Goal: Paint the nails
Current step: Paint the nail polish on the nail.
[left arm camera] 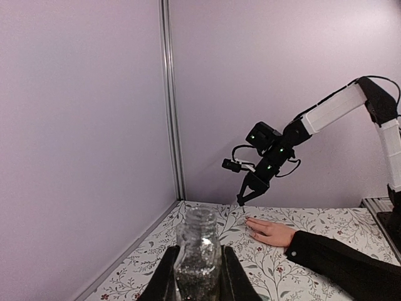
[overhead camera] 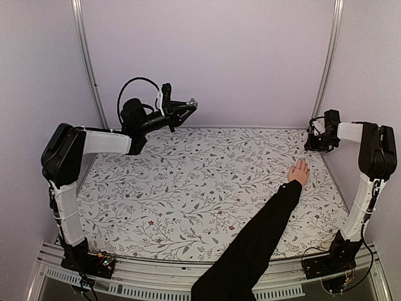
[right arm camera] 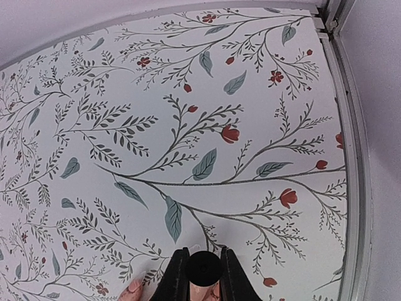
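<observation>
Nails [left arm camera: 250,222] lie just below right gripper [left arm camera: 241,200] (pinching black cap [right arm camera: 202,269]); left gripper [left arm camera: 199,266] clamps glass bottle [left arm camera: 199,241].

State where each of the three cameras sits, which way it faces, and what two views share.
Top external: above and behind the bases, looking down on the floral table; both arms and the person's hand show.
Left wrist: on the raised left arm, looking across at the right gripper; the left gripper clamps a clear bottle.
Right wrist: facing straight down at the table; that gripper clamps a black cap.
Shared: the hand shows in all three.
</observation>
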Robot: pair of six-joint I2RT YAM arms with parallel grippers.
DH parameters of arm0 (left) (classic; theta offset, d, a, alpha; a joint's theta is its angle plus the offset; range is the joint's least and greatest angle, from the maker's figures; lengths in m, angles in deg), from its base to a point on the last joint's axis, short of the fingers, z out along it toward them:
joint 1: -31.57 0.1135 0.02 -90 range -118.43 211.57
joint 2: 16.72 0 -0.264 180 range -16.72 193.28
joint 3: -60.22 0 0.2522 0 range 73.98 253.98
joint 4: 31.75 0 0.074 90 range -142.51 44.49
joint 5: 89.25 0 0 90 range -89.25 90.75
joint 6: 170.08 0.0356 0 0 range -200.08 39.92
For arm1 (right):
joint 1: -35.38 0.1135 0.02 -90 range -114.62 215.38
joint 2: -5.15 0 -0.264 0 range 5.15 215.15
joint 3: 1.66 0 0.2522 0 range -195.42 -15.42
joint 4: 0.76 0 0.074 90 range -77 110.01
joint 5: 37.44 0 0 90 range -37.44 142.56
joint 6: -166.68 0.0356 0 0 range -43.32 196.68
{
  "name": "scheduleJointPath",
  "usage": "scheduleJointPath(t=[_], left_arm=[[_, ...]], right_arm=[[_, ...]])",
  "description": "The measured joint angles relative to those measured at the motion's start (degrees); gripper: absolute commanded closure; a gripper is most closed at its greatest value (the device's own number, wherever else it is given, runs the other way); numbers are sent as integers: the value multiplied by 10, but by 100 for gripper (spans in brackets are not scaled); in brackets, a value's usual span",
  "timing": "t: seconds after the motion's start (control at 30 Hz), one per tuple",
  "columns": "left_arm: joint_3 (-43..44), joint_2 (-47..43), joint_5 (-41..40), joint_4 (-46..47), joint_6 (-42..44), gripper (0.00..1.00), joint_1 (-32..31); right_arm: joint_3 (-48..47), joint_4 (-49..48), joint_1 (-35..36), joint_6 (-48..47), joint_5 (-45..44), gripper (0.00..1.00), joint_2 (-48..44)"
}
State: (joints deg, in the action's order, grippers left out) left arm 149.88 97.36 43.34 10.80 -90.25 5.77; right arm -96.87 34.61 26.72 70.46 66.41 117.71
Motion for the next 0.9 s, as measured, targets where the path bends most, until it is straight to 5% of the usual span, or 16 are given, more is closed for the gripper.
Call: scheduleJointPath(t=[0.9], left_arm=[[0, 0, 0, 0, 0, 100, 0]], right_arm=[[5, 0, 0, 0, -2, 100, 14]])
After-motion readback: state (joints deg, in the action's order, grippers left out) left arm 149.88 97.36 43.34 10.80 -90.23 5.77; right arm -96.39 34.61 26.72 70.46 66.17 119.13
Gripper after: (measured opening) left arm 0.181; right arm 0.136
